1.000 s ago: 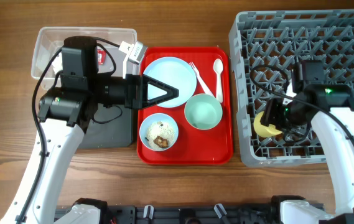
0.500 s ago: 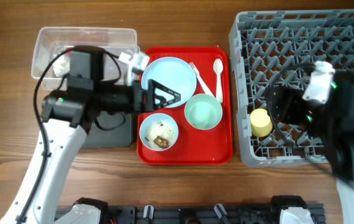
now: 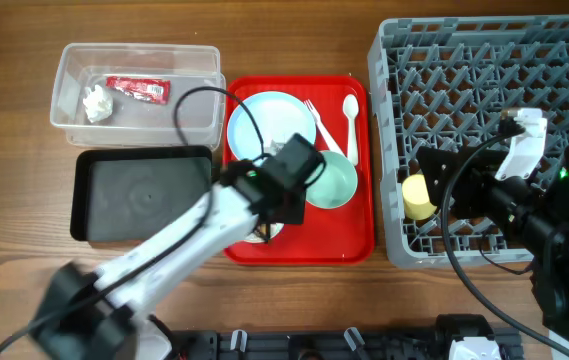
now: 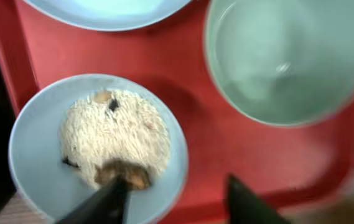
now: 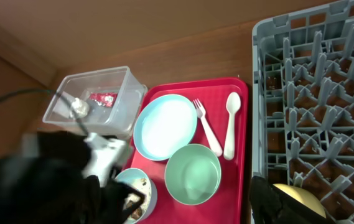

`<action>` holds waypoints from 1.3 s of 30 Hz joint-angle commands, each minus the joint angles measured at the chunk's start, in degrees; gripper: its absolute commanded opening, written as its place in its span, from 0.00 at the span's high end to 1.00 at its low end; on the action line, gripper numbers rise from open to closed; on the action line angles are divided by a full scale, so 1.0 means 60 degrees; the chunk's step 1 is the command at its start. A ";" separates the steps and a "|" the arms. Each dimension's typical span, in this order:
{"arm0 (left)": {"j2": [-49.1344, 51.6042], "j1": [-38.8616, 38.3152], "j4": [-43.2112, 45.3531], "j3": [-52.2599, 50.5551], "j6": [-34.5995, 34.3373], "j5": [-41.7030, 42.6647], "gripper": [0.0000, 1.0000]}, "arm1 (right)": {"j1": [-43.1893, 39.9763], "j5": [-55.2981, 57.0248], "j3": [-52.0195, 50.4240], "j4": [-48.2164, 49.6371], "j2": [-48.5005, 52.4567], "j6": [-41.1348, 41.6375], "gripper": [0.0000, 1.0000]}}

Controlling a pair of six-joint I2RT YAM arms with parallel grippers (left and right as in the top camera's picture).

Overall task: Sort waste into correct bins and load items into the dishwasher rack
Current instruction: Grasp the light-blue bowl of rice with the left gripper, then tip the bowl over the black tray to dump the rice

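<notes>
The small pale blue bowl [image 4: 40, 143] on the red tray holds white rice [image 4: 111, 134] and a brown chunk [image 4: 130, 174]. My left gripper [image 4: 177, 202] is open and straddles this bowl's near rim, with one finger over the food and the other over the red tray. Beside the bowl are the mint green bowl [image 3: 329, 182], pale blue plate [image 3: 269, 115], white fork [image 3: 315, 118] and spoon [image 3: 351, 122]. The yellow cup [image 3: 419, 197] lies in the grey dishwasher rack [image 3: 484, 60]. My right gripper [image 5: 189, 205] hangs open and empty, raised above the rack's left side.
The clear tub [image 3: 189, 75] at the back left holds a red wrapper [image 3: 137, 88] and crumpled tissue [image 3: 95, 100]. In front of it lies the black tray [image 3: 139, 195]. The red serving tray [image 3: 349, 235] sits between the bins and the rack.
My left arm has swung from the bins to the small blue bowl, and its jaws have narrowed. My right arm has lifted off the yellow cup, which stays in the rack.
</notes>
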 commanded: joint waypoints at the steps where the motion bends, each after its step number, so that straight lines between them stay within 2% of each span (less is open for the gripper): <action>1: 0.1242 -0.0062 0.0415 -0.0146 -0.0470 -0.0714 0.57 | -0.0022 -0.0222 0.0098 -0.0022 0.0018 -0.0047 0.22; 6: 0.1996 -0.0087 0.0780 -0.0146 -0.0466 -0.0375 0.60 | -0.0022 -0.0219 0.0098 -0.0040 0.0018 -0.0055 0.22; 8: 0.2197 -0.0087 0.0871 -0.0146 -0.0459 -0.0375 0.69 | -0.0022 -0.0219 0.0098 -0.0036 0.0018 -0.0051 0.22; 10: 0.2386 -0.0087 0.0925 -0.0146 -0.0466 -0.0361 0.96 | -0.0022 -0.0219 0.0098 -0.0036 0.0018 -0.0051 0.22; 17: 0.1785 -0.0149 0.0601 -0.0135 -0.0466 -0.0255 0.96 | -0.0022 -0.0219 0.0098 -0.0040 0.0018 -0.0055 0.22; 21: 0.0284 -0.0055 -0.0146 0.0036 -0.0470 -0.0033 0.96 | -0.0022 -0.0219 0.0098 -0.0007 0.0018 -0.0051 0.21; 25: -0.1555 0.0907 -0.0328 0.0153 -0.0470 0.0576 0.96 | -0.0022 -0.0219 0.0098 0.0131 0.0018 -0.0047 0.22; 28: -0.2382 0.2652 -0.0372 0.0149 -0.0240 0.2204 0.96 | -0.0022 -0.0219 0.0098 0.0229 0.0018 -0.0051 0.22; 29: -0.2426 0.3490 -0.0404 0.0149 0.0164 0.3249 0.96 | -0.0022 -0.0219 0.0098 0.0273 0.0018 -0.0044 0.22; 35: -0.1872 0.7020 -0.0466 -0.0393 0.2076 0.7209 0.96 | -0.0022 -0.0219 0.0098 0.0302 0.0018 -0.0051 0.21; 39: -0.0820 0.9227 -0.0189 -0.1107 0.4047 1.1366 0.96 | -0.0022 -0.0215 0.0098 0.0335 0.0018 -0.0051 0.21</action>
